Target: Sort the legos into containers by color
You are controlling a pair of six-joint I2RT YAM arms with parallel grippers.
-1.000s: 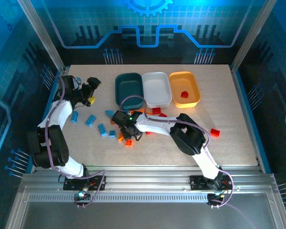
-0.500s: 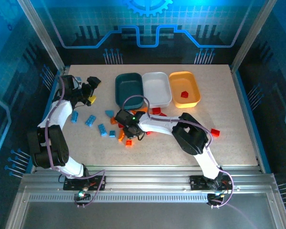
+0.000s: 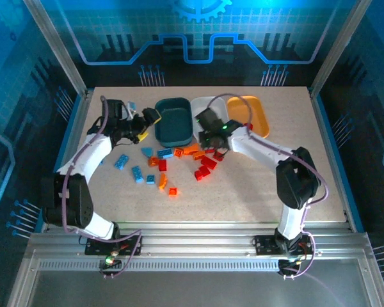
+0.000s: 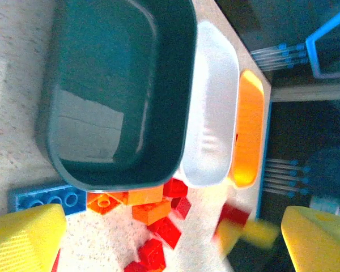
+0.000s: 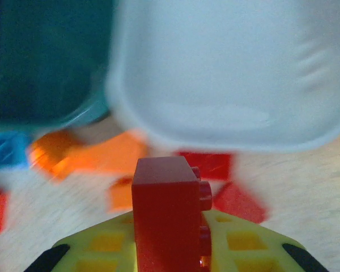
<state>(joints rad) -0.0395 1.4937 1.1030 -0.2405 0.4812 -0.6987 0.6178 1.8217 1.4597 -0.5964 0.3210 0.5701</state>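
A red brick [image 5: 167, 209] is clamped upright between the yellow fingers [image 5: 238, 241] of the right gripper [image 5: 170, 226], its studs turned to the side. A second ago these fingers were down in the loose pile and partly apart. Since then they have been shut on the brick, lifted, and swung away from the pile. The brick is now held in the air just short of the near rim of the white tub [image 5: 226, 85], with the teal tub [image 5: 39, 56] off to one side. Orange and red bricks are left on the table [image 3: 243, 192] beneath it.

The pick can therefore be judged done and the carry under way. A red brick lay in the yellow-orange tub [image 3: 259, 115] a second ago, so that tub is probably where this one is meant to go. A further move past the white tub would then be needed.

The fingers [image 4: 22, 241] of the left gripper [image 4: 170, 218] are held wide apart with nothing between them. That gripper has been brought from the far left of the table to just beside the teal tub. Blue bricks [image 3: 137, 174] are scattered nearby, not yet sorted.
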